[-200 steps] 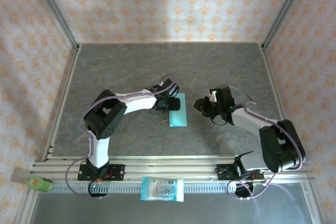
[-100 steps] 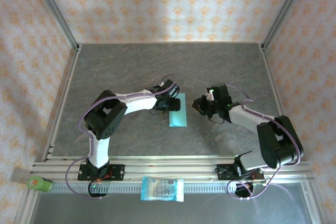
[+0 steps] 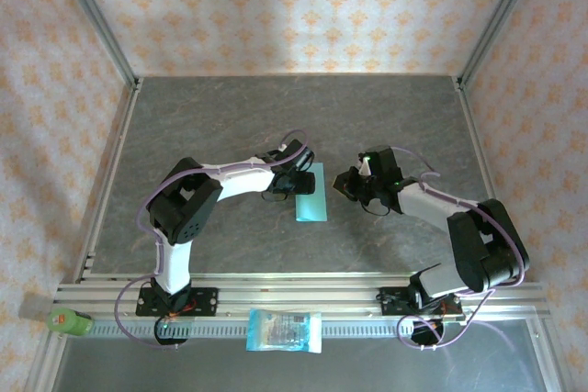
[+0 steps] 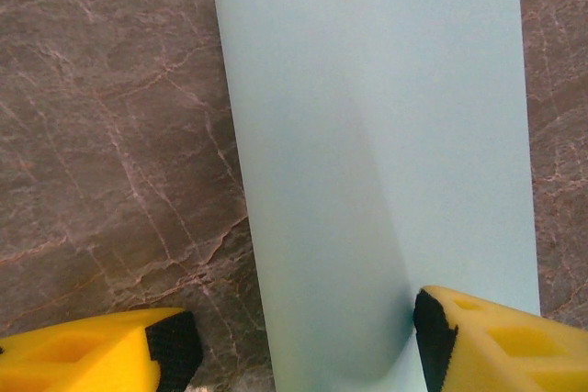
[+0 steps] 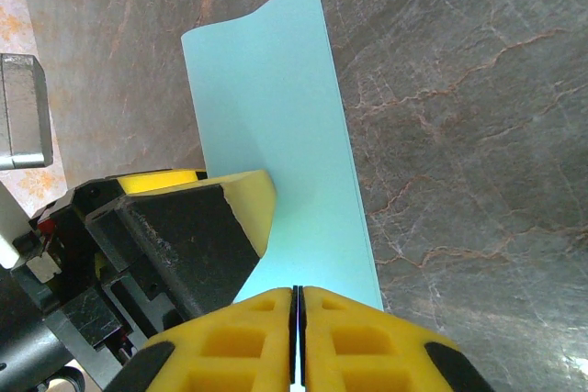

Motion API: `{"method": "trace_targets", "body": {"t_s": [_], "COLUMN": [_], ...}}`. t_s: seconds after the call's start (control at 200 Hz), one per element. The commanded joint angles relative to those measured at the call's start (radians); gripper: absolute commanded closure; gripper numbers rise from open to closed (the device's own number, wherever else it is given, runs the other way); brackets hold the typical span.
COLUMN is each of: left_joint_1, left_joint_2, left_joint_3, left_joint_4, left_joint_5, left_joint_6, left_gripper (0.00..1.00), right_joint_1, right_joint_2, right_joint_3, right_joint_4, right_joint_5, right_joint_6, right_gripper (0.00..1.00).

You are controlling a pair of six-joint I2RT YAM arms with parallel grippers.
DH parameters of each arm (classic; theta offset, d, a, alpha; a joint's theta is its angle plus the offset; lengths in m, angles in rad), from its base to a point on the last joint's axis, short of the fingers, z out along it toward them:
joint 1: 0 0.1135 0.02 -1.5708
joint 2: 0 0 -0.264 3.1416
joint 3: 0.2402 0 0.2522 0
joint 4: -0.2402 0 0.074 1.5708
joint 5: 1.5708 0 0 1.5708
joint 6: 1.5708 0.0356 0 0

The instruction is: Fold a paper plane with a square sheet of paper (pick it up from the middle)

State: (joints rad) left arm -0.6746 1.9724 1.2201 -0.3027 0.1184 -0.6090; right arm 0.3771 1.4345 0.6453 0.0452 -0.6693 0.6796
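Square sheet of paper (image 3: 311,193): teal, doubled, one flap lifting, lying between the grippers. Left gripper (image 4: 303,346): jaws wide astride its left edge, probably steadying it. Right gripper (image 5: 296,305): jaws pressed together beside its right edge, likely for creasing.

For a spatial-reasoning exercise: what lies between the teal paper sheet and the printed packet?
In the top view, bare table and then the aluminium rail lie between the square sheet of paper and the packet.
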Motion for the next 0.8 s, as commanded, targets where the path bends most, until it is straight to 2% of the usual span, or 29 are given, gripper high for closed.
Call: {"method": "trace_targets", "body": {"t_s": [0.0, 0.796], "left_joint_1": [0.033, 0.032], "left_joint_2": [0.155, 0.178], "left_joint_3": [-0.080, -0.092], "left_joint_4": [0.020, 0.018], "left_joint_5": [-0.075, -0.083], "left_joint_6": [-0.001, -0.033], "left_gripper": [0.29, 0.29], "right_joint_1": [0.003, 0.005], "right_joint_2": [0.005, 0.018], "right_joint_3": [0.006, 0.007], "right_joint_4": [0.004, 0.002], "right_joint_5": [0.019, 0.016], "right_joint_6": [-0.003, -0.005], "right_gripper": [0.89, 0.89]}}
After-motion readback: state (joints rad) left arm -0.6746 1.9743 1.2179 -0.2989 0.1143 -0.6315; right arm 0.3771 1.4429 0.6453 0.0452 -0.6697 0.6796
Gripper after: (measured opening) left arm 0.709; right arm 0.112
